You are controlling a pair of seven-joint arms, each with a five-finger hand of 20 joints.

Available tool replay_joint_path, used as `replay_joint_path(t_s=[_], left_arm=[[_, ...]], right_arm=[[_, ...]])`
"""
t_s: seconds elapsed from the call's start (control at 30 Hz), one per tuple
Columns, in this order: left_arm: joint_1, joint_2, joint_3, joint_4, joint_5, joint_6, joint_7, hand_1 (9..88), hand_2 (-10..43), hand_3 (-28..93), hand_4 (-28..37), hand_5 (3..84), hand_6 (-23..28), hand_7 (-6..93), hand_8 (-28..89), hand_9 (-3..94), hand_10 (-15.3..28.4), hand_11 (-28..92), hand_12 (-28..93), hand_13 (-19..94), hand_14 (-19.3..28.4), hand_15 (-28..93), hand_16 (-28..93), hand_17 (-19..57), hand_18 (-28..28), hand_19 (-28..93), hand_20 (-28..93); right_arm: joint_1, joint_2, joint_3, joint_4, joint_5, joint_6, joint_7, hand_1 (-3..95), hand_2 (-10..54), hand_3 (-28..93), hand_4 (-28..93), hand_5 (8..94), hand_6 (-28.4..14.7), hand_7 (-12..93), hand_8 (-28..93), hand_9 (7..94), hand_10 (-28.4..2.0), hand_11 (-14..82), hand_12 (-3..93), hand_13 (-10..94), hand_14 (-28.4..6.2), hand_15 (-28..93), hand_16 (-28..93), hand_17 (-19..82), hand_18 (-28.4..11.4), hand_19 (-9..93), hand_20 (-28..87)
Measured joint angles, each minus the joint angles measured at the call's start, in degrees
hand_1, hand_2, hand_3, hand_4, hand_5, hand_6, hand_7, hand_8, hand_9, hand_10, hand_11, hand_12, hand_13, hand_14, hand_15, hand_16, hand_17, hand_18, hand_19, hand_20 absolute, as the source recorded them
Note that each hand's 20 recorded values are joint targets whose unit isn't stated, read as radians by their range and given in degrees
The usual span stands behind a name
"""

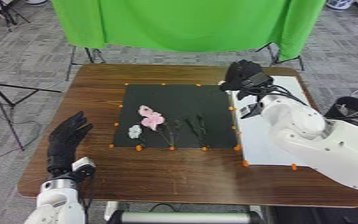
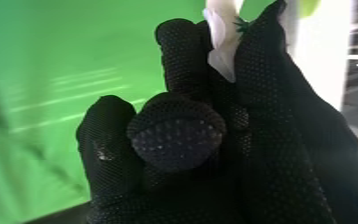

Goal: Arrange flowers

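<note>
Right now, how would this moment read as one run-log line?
right hand: holding pale flower | left hand: open | pink flowers: on dark mat

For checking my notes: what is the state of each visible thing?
Left hand: open
Right hand: closed on pale flower
Pink flowers: lying on black mat
White flower: lying beside them
Black mat: spread flat
White sheet: lying flat
Green cloth: hanging
</note>
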Motion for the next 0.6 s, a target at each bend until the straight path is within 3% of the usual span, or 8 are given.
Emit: replay_joint_path(t_s=[0.6], left_arm=[[-1.0,0.01,0.41,0.42,0.09,-0.44,-0.41,30.7,3.4,68,-13.7,47.2,2.0,18.8,-10,40.2,12.4,22,11,37,15.8,30,0,7.4,15.0,21,22]], right_arm=[[-0.2,-14.9,-6.7,4.5,0.9,-2.9,-1.9,56.6,-5.3,59,-19,79.4,3.1,16,6,80.8,-9.9,9.2,24.7,94,-1.5,61,29,66,-13.5,93,57]])
